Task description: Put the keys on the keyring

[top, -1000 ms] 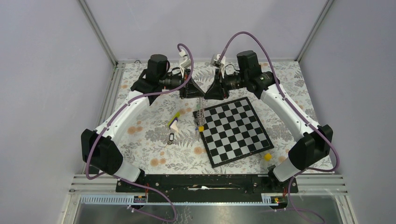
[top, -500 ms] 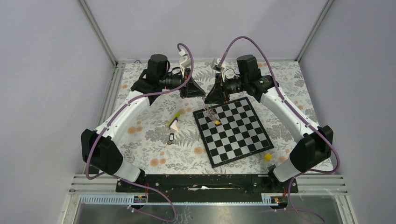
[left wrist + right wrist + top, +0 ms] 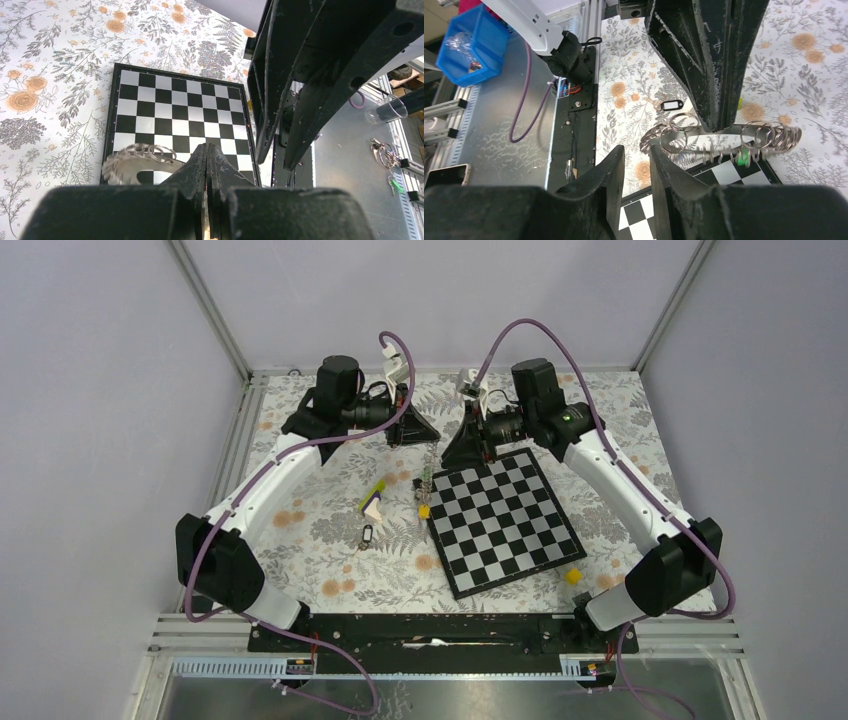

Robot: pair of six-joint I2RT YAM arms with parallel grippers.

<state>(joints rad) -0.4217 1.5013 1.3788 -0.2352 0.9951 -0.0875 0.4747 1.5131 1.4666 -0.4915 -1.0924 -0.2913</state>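
Top external: black key [image 3: 367,536] lies loose on the table [image 3: 320,565], not threaded yet. Left fingers [image 3: 196,172] clamp the keyring [image 3: 427,477] above the chessboard's [image 3: 505,520] corner, yellow key [image 3: 424,511] dangling from it. Right fingers [image 3: 610,175] stand slightly parted, holding nothing.

A chessboard [image 3: 505,520] lies mid-counter [image 3: 300,540]. A yellow block [image 3: 573,577] sits toward the near right corner. A lime-and-white wedge [image 3: 374,500] lies left of centre.

Small test booth with plain lilac-grey walls [image 3: 100,390] around a work table [image 3: 640,410].
Slim aluminium posts [image 3: 208,308] stand in the back corners. A white cloth printed with grey ferns and orange flowers [image 3: 310,530] covers the table top; ribbed aluminium rails [image 3: 200,635] run along its near edge. The light is even, with weak shadows.
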